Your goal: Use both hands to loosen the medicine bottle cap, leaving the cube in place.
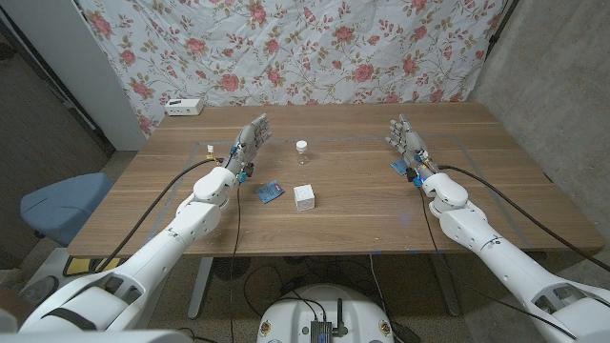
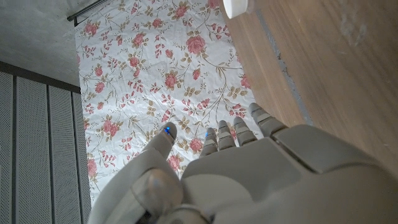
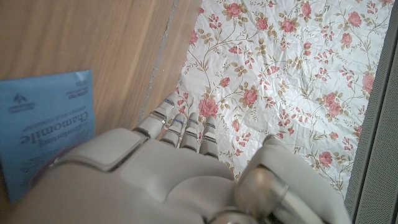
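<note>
A small clear medicine bottle with a white cap stands upright near the table's middle, a bit toward the back. In front of it sits a white cube. My left hand is to the bottle's left, fingers apart and holding nothing. My right hand is well off to the bottle's right, also with fingers apart and nothing in it. The left wrist view shows my left hand from behind and the white cap at the picture's edge. The right wrist view shows my right hand.
A blue packet lies left of the cube. Another blue tea packet lies by my right hand. A white box sits at the table's back left corner. A floral cloth hangs behind the wooden table.
</note>
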Controlling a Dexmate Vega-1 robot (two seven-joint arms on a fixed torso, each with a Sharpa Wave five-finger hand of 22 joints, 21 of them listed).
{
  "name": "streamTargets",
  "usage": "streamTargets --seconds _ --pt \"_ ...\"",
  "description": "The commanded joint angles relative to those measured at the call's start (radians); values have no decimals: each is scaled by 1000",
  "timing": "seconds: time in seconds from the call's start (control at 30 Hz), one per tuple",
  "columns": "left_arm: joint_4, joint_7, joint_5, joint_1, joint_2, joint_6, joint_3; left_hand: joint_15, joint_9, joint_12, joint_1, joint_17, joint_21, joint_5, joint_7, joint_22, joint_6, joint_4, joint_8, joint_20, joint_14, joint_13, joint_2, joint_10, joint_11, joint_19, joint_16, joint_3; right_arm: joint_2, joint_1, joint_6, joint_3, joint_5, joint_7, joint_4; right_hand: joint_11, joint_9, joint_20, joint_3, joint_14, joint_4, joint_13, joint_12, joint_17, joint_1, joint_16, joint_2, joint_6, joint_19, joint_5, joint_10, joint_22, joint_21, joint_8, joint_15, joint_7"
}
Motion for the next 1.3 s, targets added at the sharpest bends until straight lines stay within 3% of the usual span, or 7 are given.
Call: streamTargets --seconds 0.03,0.17,0.57,0.67,0.77,1.03,1.3 --pt "-42 14 43 -18 17 51 37 -12 2 -3 45 4 1 -5 -24 2 -9 -56 5 -10 2 4 -31 1 -15 -2 1 -1 -5 -14 12 8 5 -3 8 -3 4 -43 -1 10 -3 2 0 2 2 4 -1 7 7 5 7 3 7 3 -14 -2" --pt "-58 18 56 -21 30 70 43 -24 2 -5 77 5 1 -4 -33 2 -13 -93 6 -16 -1 4 -49 1 -22 -6 1 -3 -5 -6 16 4 -3 1 18 -4 4 -42 0 12 -4 2 -1 1 2 5 0 8 8 5 8 3 7 3 -15 -2" --pt "-92 20 97 -37 56 127 70 -42 2 -5 130 6 -1 -2 -63 2 -21 -135 7 -19 7 4 -71 6 -39 -16 4 -3 -1 5 34 2 -15 2 40 -3 4 -43 1 14 -7 2 -2 0 2 6 2 9 11 6 10 3 9 3 -17 -1" --pt "-113 32 118 -37 70 152 78 -41 2 -4 148 6 -3 0 -66 2 -24 -143 7 -10 9 4 -76 11 -41 -25 4 -3 3 5 39 2 -15 -1 45 -4 4 -42 1 15 -7 2 -2 0 2 6 2 10 11 6 11 3 9 3 -17 -1" --pt "-128 52 134 -34 75 170 82 -52 2 -2 193 6 -12 3 -79 2 -24 -153 11 12 9 5 -92 21 -48 -75 3 -3 7 4 42 1 -19 -7 47 -5 4 -42 1 17 -7 2 -2 0 2 7 3 12 12 6 13 3 9 4 -17 -2" --pt "-129 76 173 -45 74 180 96 -61 2 -1 259 6 -17 6 -98 3 -17 -151 15 67 6 5 -114 34 -53 -158 3 -9 22 8 63 0 -22 -12 66 -1 4 -42 1 19 -9 3 0 -1 1 8 4 16 15 7 24 3 10 4 -18 0" --pt "-130 126 242 -52 69 177 116 -70 2 0 303 6 -11 8 -131 5 0 -148 20 84 7 5 -129 44 -61 -209 4 -16 28 14 70 1 -25 -18 78 1 4 -43 2 24 -10 3 1 -1 0 9 5 20 17 7 28 3 10 5 -17 -1"
